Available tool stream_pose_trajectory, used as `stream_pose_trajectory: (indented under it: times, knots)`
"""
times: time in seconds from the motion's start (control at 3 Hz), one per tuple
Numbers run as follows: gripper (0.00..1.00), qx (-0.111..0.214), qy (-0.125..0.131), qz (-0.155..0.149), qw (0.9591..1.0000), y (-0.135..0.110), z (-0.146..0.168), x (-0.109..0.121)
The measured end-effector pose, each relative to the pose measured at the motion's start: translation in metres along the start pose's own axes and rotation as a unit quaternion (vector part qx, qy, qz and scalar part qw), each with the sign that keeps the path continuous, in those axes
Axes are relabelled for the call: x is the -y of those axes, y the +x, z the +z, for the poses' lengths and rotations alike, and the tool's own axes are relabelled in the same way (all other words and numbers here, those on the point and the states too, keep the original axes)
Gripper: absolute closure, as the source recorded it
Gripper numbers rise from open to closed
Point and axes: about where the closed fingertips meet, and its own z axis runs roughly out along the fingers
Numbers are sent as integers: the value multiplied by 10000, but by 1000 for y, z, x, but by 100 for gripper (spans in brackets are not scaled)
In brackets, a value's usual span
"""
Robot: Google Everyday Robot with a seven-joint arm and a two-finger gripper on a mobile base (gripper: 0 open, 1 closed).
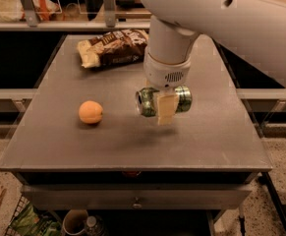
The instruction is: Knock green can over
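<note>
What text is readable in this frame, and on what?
On the snack bag: white lettering, too blurred to read.
On the green can, held sideways in the end effector over the table: pale markings, unreadable.
No text anywhere reads clearly.

No readable print on the green can (182,99) or snack bag (114,47).

— Where's the gripper (164,106)?
— Above the middle of the counter (206,141), pointing straight down from the white arm (221,18), which reaches in from the upper right.
— And the jaws?
— Clamped on the sideways green can (183,99), one jaw in front.
</note>
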Motion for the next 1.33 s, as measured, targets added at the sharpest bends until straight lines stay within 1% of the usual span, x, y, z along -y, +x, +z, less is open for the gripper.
stream_pose_trajectory:
  times: [0.33,0.67,1.0,1.33]
  knots:
    - [100,-215,234,-228,9992,-3,4,-7]
    - [100,-268,282,-428,9983,-9,14,-17]
    - [100,-246,125,-470,9985,-10,24,-27]
    - [82,-337,-91,-255,9991,-8,35,-32]
